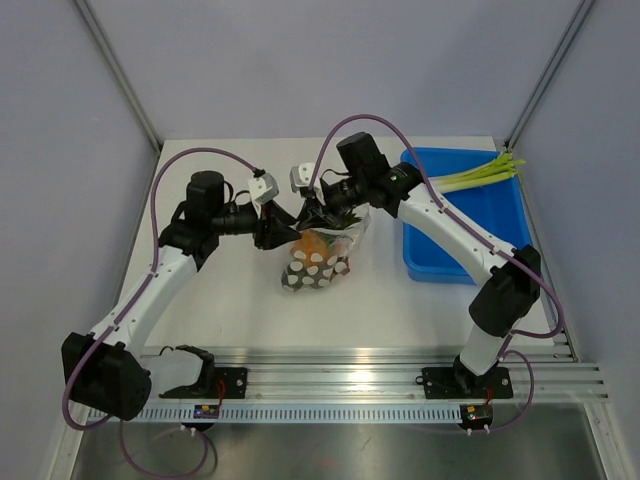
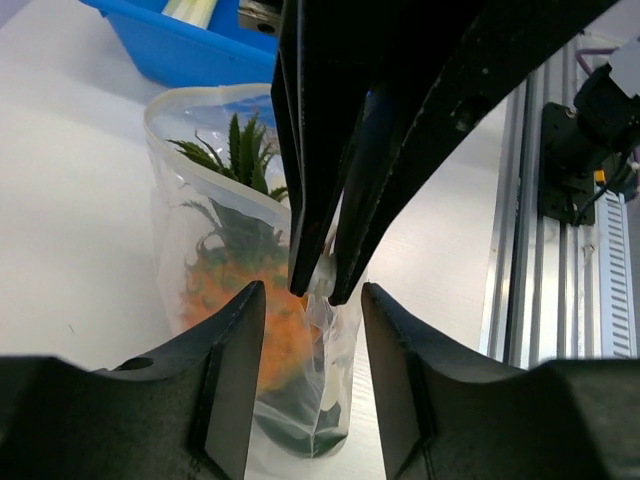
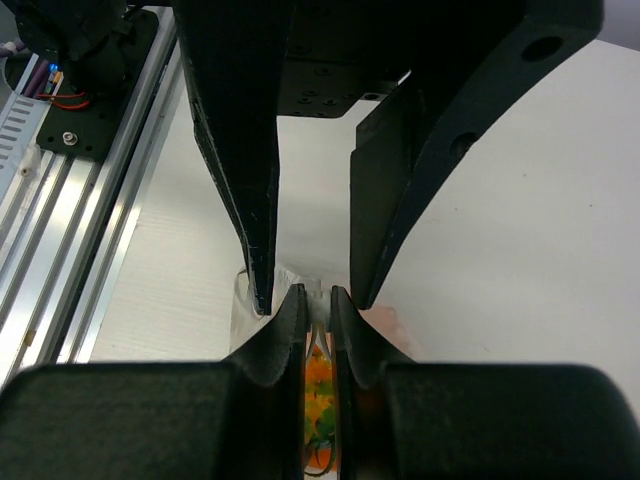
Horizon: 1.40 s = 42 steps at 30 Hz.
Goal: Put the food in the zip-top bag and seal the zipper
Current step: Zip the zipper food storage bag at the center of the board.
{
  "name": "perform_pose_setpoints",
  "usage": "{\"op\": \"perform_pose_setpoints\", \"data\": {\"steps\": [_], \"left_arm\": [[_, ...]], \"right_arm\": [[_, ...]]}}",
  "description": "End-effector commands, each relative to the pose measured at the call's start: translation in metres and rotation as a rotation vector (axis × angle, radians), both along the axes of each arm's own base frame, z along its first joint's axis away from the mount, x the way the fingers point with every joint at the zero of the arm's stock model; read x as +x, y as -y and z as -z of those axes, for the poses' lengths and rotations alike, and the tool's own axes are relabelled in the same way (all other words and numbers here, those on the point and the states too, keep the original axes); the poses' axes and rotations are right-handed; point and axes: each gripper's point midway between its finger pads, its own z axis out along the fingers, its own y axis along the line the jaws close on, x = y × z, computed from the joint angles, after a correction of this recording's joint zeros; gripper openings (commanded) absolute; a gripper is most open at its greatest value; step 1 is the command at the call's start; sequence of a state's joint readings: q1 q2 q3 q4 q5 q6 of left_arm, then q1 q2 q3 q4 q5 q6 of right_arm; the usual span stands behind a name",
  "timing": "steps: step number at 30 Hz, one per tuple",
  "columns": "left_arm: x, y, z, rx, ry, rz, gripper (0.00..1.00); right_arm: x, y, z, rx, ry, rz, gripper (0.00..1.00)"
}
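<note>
The zip-top bag [image 1: 322, 256] lies mid-table with the food inside: an orange pineapple [image 1: 318, 242] with green leaves. The bag's dark lower part has white round spots [image 1: 308, 272]. In the left wrist view the bag [image 2: 200, 210] stands upright with the pineapple [image 2: 240, 295] showing through it. My right gripper [image 1: 312, 216] is shut on the bag's mouth edge, at the zipper [image 3: 318, 293]. My left gripper [image 1: 288, 230] is open. Its fingers [image 2: 235, 370] straddle the same edge without touching it, just below the right gripper's fingertips [image 2: 305, 270].
A blue bin [image 1: 480, 215] holding pale green stalks [image 1: 480, 178] stands right of the bag. It also shows in the left wrist view [image 2: 190, 50]. A metal rail [image 1: 380, 380] runs along the near table edge.
</note>
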<state>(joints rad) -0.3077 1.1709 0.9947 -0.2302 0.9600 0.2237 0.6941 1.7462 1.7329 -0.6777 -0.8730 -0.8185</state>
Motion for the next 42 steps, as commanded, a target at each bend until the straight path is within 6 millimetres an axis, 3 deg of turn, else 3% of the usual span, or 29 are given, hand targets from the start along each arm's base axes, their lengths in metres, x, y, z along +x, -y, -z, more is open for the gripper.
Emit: {"op": "perform_pose_setpoints", "data": {"steps": [1,20,22,26,33,42], "left_arm": [[-0.013,0.001,-0.003,0.0,0.009,0.1,0.43],[-0.003,0.008,0.003,-0.05,-0.06,0.074,0.37],[-0.001,0.008,0.004,-0.047,-0.054,0.064,0.33],[0.001,0.008,0.006,-0.039,-0.055,0.049,0.0],[0.004,0.003,0.008,-0.026,-0.015,-0.005,0.0],[0.016,-0.01,-0.004,-0.031,0.081,-0.145,0.0]], "right_arm": [[-0.001,-0.001,-0.021,0.042,0.04,0.017,0.0],[-0.001,-0.003,-0.024,0.058,0.032,0.014,0.0],[-0.002,-0.003,-0.023,0.057,0.026,0.009,0.0],[-0.005,-0.002,-0.025,0.055,0.025,0.001,0.0],[-0.006,0.006,-0.032,0.072,0.017,-0.001,0.0],[0.0,0.024,-0.018,0.023,-0.008,0.043,0.0]]}}
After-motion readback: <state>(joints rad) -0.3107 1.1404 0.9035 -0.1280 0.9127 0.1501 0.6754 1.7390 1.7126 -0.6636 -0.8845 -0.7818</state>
